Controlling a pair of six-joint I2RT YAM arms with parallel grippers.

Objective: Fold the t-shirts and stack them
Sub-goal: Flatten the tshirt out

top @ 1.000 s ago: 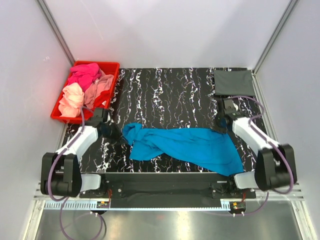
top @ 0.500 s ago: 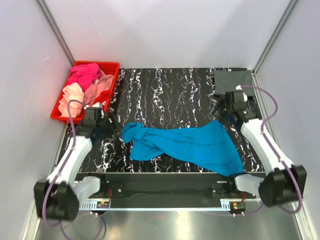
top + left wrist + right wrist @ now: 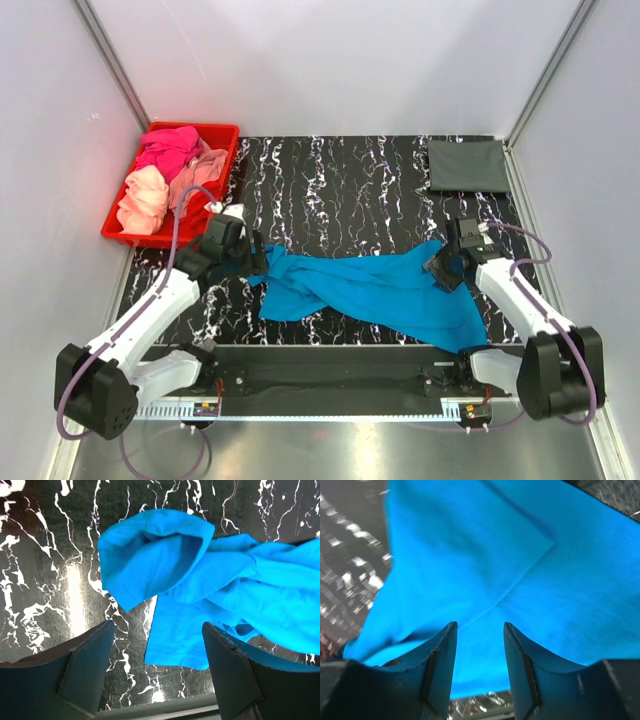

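A: Both let go?
B: Yep. Left gripper (image 3: 157, 626) now spread & right gripper (image 3: 479, 625) closing, nothing pinched, back at ends of blue t-shirt (image 3: 365, 290), lower centre, still rumpled. Needs re-grip b4 folding, imo.

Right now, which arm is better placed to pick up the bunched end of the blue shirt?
Left, I would say. The left gripper is open and faces the bunched end of the blue shirt, close before its fingers. The right gripper, now closing, hovers over the opposite, flatter end.
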